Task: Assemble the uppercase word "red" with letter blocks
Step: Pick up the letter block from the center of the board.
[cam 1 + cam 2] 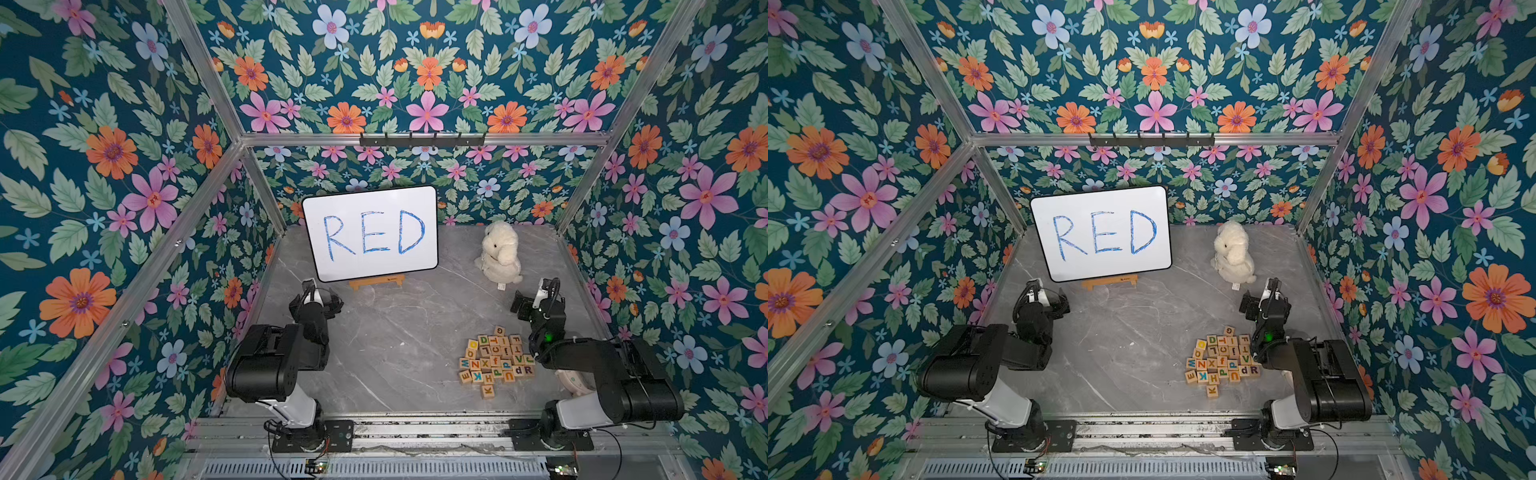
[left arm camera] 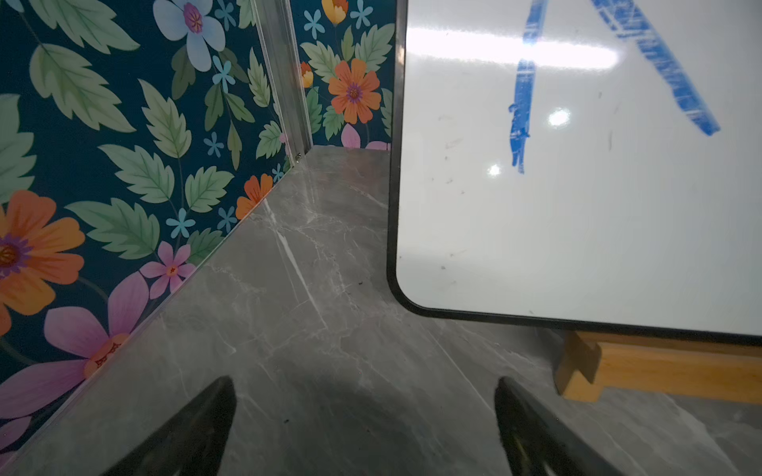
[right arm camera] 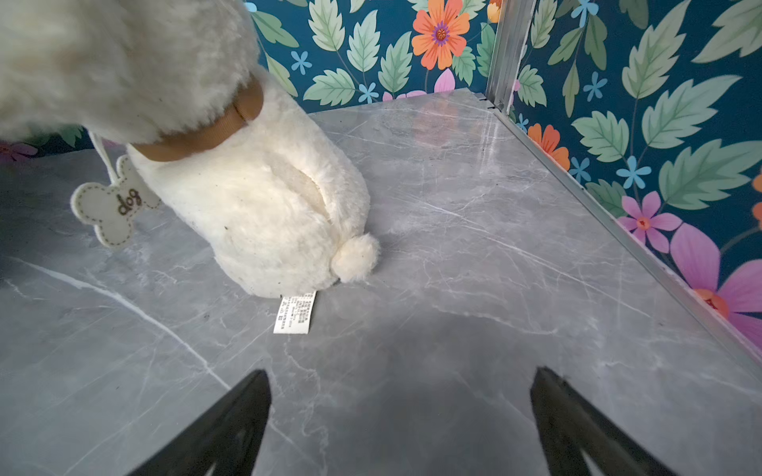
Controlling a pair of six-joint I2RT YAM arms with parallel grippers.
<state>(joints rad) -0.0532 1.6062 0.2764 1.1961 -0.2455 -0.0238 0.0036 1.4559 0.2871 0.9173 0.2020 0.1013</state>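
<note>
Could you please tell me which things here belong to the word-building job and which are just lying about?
For the job: the letter blocks, among them the purple R, red E and green D; the whiteboard reading RED.
Just lying about: the plush dog; the whiteboard's wooden stand.

Both top views: from high above the near edge of the table [image 1: 395,345], behind the arm bases [image 1: 309,432], tilted down toward the back wall [image 1: 415,170]; distant enough for the whole enclosure; near-identical coverage, offset slightly sideways. Left wrist view: low and close over the table, facing the far left corner and the lower corner of the whiteboard [image 2: 577,206]. Right wrist view: equally low and close, facing the far right corner past the plush dog [image 3: 255,198]. Covered by both top views alone: the letter blocks [image 1: 494,361].
</note>
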